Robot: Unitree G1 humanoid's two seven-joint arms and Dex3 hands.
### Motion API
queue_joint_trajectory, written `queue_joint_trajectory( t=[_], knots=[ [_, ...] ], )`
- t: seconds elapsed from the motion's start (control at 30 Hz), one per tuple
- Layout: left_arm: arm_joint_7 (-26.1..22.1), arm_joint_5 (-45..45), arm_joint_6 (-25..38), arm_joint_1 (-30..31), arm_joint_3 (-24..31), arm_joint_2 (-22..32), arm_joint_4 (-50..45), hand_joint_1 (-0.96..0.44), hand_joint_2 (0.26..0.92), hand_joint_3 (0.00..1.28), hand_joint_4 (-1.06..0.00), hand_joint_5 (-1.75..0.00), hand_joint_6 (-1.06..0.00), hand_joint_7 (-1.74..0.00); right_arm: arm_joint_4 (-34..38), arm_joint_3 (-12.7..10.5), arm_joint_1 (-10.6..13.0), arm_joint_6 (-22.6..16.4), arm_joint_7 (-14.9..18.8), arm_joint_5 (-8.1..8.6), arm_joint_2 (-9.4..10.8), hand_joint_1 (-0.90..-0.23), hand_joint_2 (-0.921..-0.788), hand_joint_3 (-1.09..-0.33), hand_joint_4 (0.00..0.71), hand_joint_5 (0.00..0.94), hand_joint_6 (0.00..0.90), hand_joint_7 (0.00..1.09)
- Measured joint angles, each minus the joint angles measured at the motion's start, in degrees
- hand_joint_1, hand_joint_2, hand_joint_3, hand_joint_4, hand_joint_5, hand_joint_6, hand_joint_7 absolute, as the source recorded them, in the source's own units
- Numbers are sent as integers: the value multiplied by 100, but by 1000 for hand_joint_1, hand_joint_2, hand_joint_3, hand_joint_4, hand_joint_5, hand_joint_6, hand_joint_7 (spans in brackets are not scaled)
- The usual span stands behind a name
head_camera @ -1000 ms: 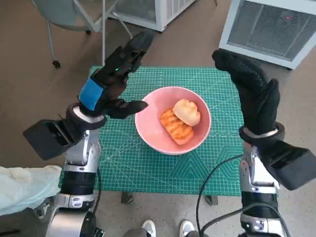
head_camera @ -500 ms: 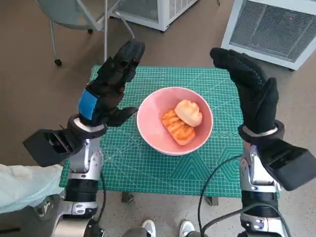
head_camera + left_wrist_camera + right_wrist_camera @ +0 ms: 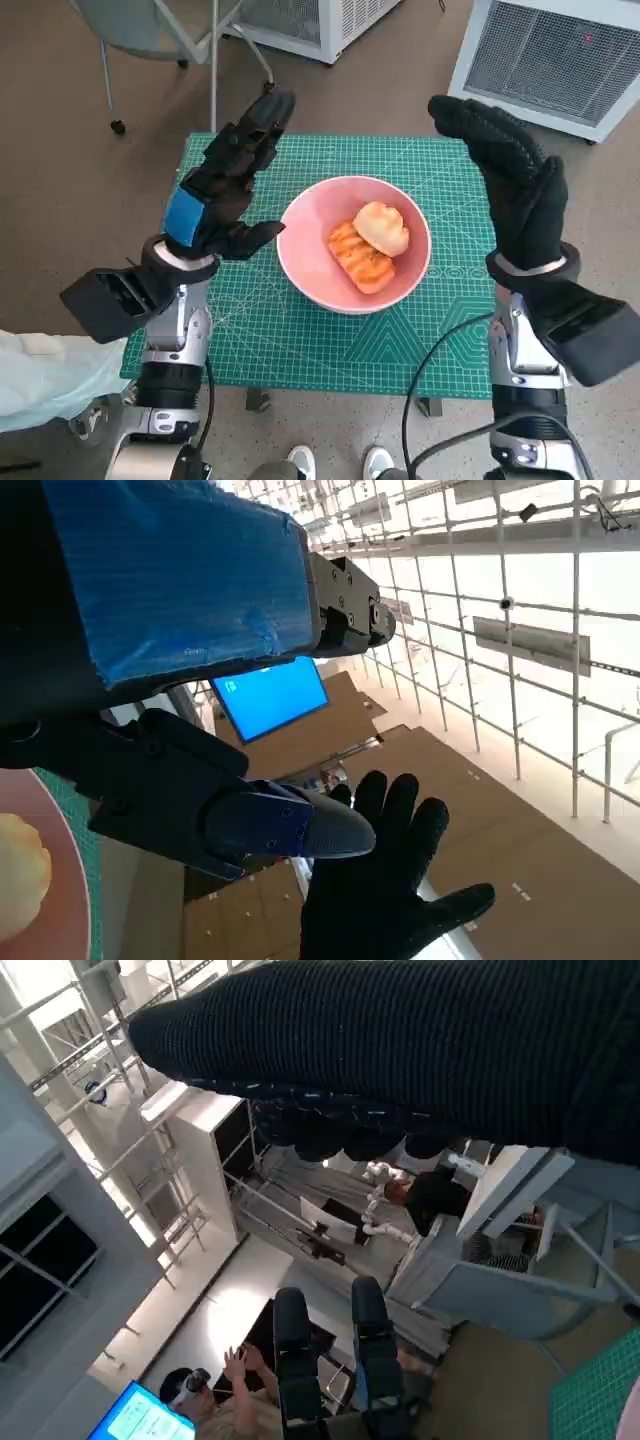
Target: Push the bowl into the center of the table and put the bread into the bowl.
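Both steps look finished from where I sit. My shallow pink bowl (image 3: pixel 354 243) rests near the middle of the green gridded cutting mat (image 3: pixel 300 340) covering the desk, and two pieces of bread, a grilled orange-brown slice (image 3: pixel 356 258) and a pale round bun (image 3: pixel 383 228), lie inside it, touching each other. My blue-taped black left hand (image 3: pixel 222 185) hovers just left of the bowl, fingers (image 3: pixel 258 125) spread and holding nothing. My black knitted-glove right hand (image 3: pixel 510 180) is raised on the right, flat with fingers extended, also empty and well clear of the bowl. I judge nothing is left but to retreat the arms.
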Motion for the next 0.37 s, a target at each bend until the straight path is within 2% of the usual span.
queue_joint_trajectory(
  t=[0.37],
  knots=[
    [103,-1,121,0,1,5,-67,-685,921,226,-51,-5,-220,-15,0,1,0,0,-24,-105,0,-734,-921,-777,105,0,-1,447]
  ],
)
